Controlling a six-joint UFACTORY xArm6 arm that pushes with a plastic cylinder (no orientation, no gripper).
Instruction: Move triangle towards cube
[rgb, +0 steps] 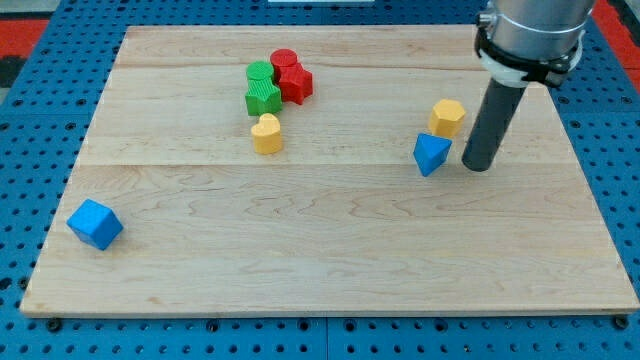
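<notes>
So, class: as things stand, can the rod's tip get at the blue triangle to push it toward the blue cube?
Probably yes. My tip sits just to the view's right of the blue triangle, with bare board between them. The yellow block lies toward the view's top, off that line. The blue cube is far to the view's left.

A pale wooden board (330, 250) carries eight small blocks and my tip (477, 165), which rests on it at the view's right. Just left of my tip sits a blue triangle (431, 154), with a yellow hexagon (447, 117) above and slightly right of it. Farther left lie a yellow heart (266, 133), a green star (263, 97) and green cylinder (261, 74), a red star (295, 83) and red cylinder (284, 61), and a blue cube (95, 223) far down-left.
</notes>
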